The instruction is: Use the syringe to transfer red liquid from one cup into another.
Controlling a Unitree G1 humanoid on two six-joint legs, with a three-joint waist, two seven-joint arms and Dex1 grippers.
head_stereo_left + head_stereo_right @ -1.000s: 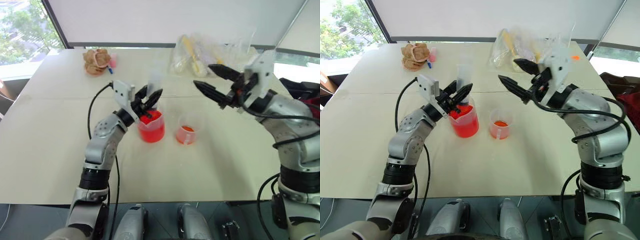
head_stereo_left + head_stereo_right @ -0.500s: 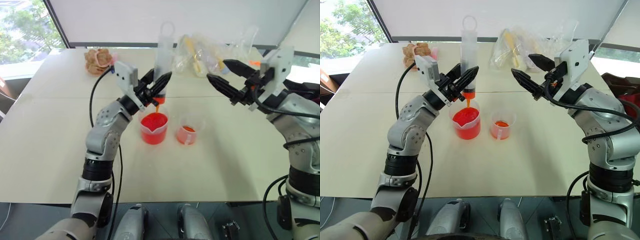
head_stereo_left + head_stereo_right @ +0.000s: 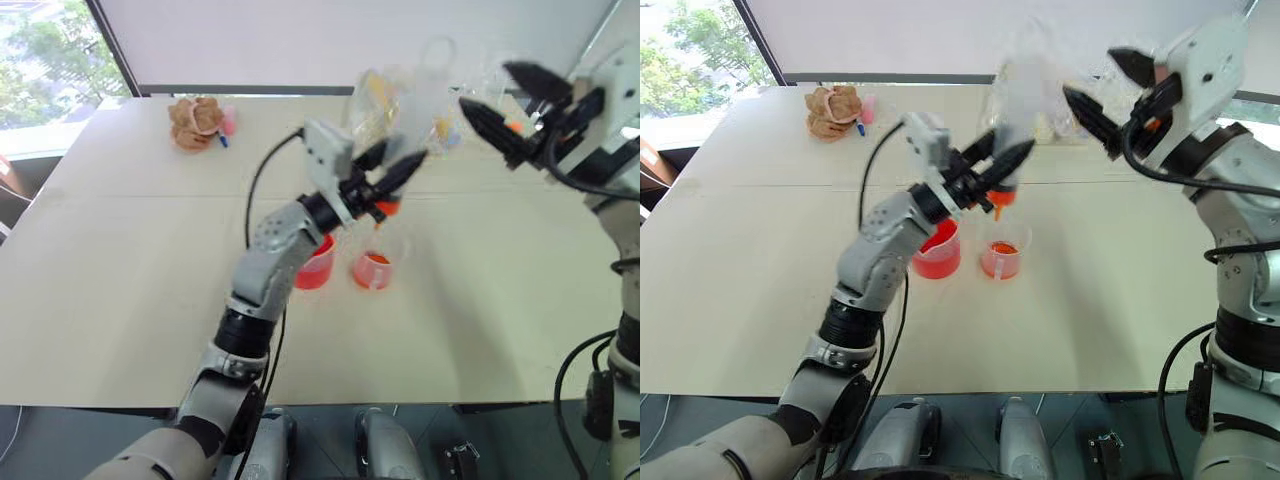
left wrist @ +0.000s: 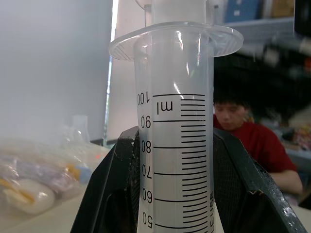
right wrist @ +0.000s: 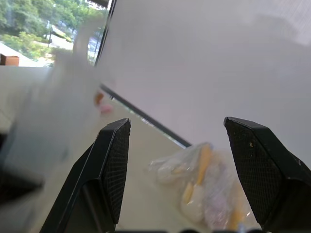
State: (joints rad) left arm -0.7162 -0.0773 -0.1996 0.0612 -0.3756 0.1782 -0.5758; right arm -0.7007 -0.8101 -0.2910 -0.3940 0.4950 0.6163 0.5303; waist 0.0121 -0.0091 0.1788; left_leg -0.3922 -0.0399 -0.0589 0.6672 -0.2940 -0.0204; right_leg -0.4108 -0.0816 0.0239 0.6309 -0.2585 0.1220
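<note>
Landmark: I am placing everything from the smaller clear plastic cup (image 3: 1001, 250), which is standing on the pale bench (image 3: 740, 260) with a little red liquid (image 3: 1002, 247) in its bottom.
Syringe: the large clear plastic syringe with printed scale marks (image 4: 176, 145) is hanging just above the cup, orange tip (image 3: 1000, 197) down.
Left hand: my left hand (image 3: 992, 167) is pinching the syringe barrel, one black finger on each side.
Right hand: my right hand (image 3: 513, 98) is spread wide and holding nothing, up and to the right of the cup.
Source: the larger clear spouted beaker (image 3: 936, 252) of red liquid is sitting just left of the cup.
Handling: I am judging the barrel stiff, light and smooth, so it could slip; holding mid-barrel seems right.
Next: I am expecting to need the ring-shaped plunger handle (image 3: 437, 52) pressed, probably by the right hand.
</note>
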